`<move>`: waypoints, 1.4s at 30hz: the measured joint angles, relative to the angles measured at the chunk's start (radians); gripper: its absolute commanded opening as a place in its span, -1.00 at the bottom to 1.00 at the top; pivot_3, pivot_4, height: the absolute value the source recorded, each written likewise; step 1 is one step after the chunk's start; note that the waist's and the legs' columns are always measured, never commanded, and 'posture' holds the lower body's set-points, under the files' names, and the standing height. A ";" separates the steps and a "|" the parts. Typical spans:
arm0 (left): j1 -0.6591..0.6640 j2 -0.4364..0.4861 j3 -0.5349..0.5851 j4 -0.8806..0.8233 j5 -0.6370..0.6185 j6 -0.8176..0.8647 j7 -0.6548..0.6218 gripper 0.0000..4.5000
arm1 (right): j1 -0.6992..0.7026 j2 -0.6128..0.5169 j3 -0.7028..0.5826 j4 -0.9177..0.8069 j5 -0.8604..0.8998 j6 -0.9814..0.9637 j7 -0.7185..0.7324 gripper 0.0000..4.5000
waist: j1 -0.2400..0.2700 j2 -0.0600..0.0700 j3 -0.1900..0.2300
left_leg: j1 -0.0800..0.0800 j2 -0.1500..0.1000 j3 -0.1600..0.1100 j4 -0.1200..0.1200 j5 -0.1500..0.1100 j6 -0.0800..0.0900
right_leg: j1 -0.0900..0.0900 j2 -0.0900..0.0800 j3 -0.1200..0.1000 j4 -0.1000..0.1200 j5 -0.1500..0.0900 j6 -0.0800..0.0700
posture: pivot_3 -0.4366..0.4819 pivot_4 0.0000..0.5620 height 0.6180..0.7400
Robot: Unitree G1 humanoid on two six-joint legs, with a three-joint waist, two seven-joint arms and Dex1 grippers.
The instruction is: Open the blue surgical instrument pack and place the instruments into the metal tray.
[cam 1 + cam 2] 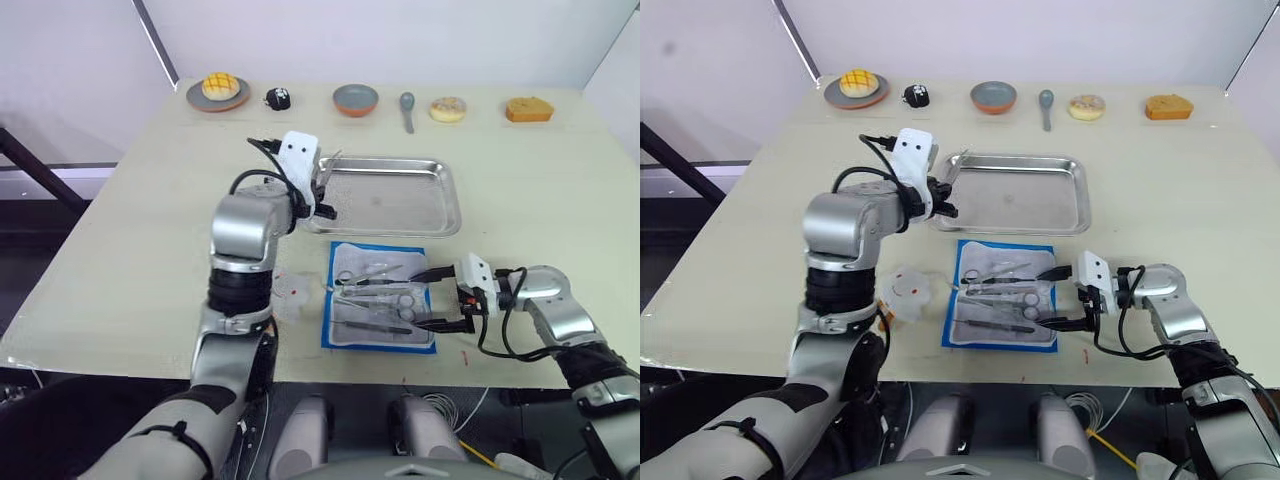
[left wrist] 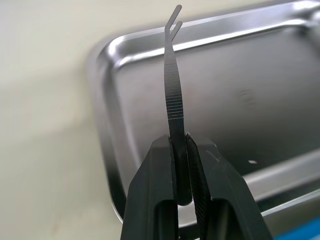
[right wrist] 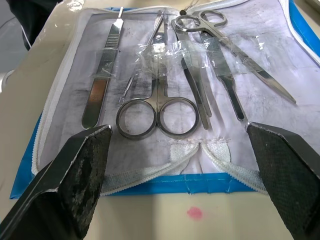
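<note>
One tweezers [image 2: 173,85] clamped over metal tray [image 2: 260,90].

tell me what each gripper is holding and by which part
The left gripper is shut on bent-tipped tweezers, pinched at their blunt rear end, tips out over the tray. The right gripper is open and holds nothing, beside the open pack.

One open blue pack [image 1: 379,300], one metal tray [image 1: 440,215], two scissors [image 3: 157,107], one scalpel handle [image 3: 100,75], one forceps [image 2: 173,85], one plate, one bowl, one spoon [image 1: 407,108].
</note>
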 measured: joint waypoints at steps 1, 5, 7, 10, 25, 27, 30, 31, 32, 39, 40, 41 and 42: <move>-0.017 -0.026 0.016 0.061 0.001 -0.013 0.038 -0.94 | 0.001 0.000 -0.001 -0.003 0.000 0.003 0.000 1.00 | 0.000 0.000 0.000 | 0.000 0.000 0.000 0.000 0.000 0.000 | 0.000 0.000 0.000 0.000 0.000 0.000 | -0.05 -0.47 1.00; -0.066 -0.060 0.054 0.166 -0.011 -0.029 0.088 -0.94 | 0.003 0.000 -0.001 -0.006 0.000 0.005 0.000 1.00 | 0.000 0.000 0.000 | 0.000 0.000 0.001 0.000 0.000 -0.001 | 0.000 0.000 0.000 0.000 0.000 0.000 | -0.05 -0.47 1.00; -0.094 -0.071 0.061 0.239 -0.014 -0.062 0.111 -0.94 | 0.003 0.000 -0.003 -0.007 0.000 0.008 -0.002 1.00 | 0.000 0.000 0.000 | 0.000 0.000 0.001 0.000 0.000 -0.001 | 0.000 0.000 0.000 0.000 0.000 0.000 | -0.05 -0.47 1.00; -0.108 -0.077 0.060 0.304 -0.016 -0.097 0.130 -0.94 | 0.007 0.000 -0.004 -0.014 0.000 0.011 -0.004 1.00 | -0.001 0.000 0.000 | 0.000 0.000 0.001 -0.001 0.001 -0.001 | 0.000 0.000 0.000 0.000 0.000 0.000 | -0.05 -0.47 1.00; -0.125 -0.068 0.022 0.432 -0.020 -0.173 0.169 -0.94 | 0.024 0.000 -0.007 -0.033 0.002 0.028 -0.012 1.00 | -0.001 0.000 0.000 | -0.001 -0.001 0.003 -0.001 0.003 -0.005 | 0.000 0.000 -0.001 0.000 0.000 0.000 | -0.05 -0.47 1.00; -0.125 -0.063 0.020 0.435 -0.019 -0.174 0.178 -0.94 | 0.024 0.000 -0.008 -0.034 0.002 0.030 -0.012 1.00 | 0.000 0.000 0.000 | -0.001 -0.001 0.003 -0.001 0.003 -0.005 | 0.000 0.000 -0.001 -0.001 0.000 0.000 | -0.05 -0.47 1.00; -0.125 -0.058 0.012 0.442 -0.019 -0.180 0.181 -0.94 | 0.025 0.000 -0.008 -0.035 0.002 0.030 -0.012 1.00 | 0.000 0.000 0.000 | -0.001 -0.001 0.003 -0.001 0.003 -0.005 | 0.000 0.000 -0.001 -0.001 0.000 0.000 | -0.05 -0.47 1.00; -0.125 -0.058 0.010 0.443 -0.019 -0.180 0.183 -0.94 | 0.025 0.000 -0.008 -0.035 0.002 0.031 -0.013 1.00 | 0.000 0.000 0.000 | -0.001 -0.001 0.003 -0.001 0.003 -0.005 | 0.000 0.000 -0.001 -0.001 0.000 0.000 | -0.05 -0.47 1.00; -0.125 -0.058 0.008 0.443 -0.019 -0.181 0.185 -0.94 | 0.026 0.000 -0.008 -0.036 0.002 0.031 -0.013 1.00 | 0.000 0.000 0.000 | -0.001 -0.001 0.003 -0.001 0.003 -0.005 | 0.000 0.000 -0.001 -0.001 0.000 0.000 | -0.05 -0.47 1.00; -0.125 -0.055 -0.003 0.443 -0.019 -0.181 0.186 -0.94 | 0.028 0.000 -0.010 -0.041 0.002 0.032 -0.014 1.00 | 0.000 0.000 0.000 | -0.001 -0.001 0.003 -0.001 0.003 -0.005 | 0.000 0.000 -0.001 -0.001 0.000 0.000 | -0.05 -0.47 1.00; -0.125 -0.053 -0.005 0.443 -0.019 -0.181 0.186 -0.59 | 0.028 0.000 -0.010 -0.041 0.002 0.032 -0.014 1.00 | 0.000 0.000 0.000 | -0.001 -0.001 0.003 -0.001 0.003 -0.005 | 0.000 0.000 -0.001 -0.001 0.000 0.000 | -0.05 -0.47 1.00; -0.125 -0.051 -0.005 0.443 -0.019 -0.181 0.187 -0.50 | 0.028 0.000 -0.010 -0.041 0.002 0.032 -0.014 1.00 | 0.000 0.000 0.000 | -0.001 -0.001 0.003 -0.001 0.003 -0.005 | 0.000 0.000 -0.001 -0.001 0.000 0.000 | -0.05 -0.47 1.00; -0.125 -0.050 -0.005 0.443 -0.019 -0.181 0.188 -0.18 | 0.028 0.000 -0.010 -0.041 0.002 0.032 -0.014 1.00 | 0.000 0.000 0.000 | -0.001 -0.001 0.003 -0.001 0.003 -0.005 | 0.000 0.000 -0.001 -0.001 0.000 0.000 | -0.05 -0.47 1.00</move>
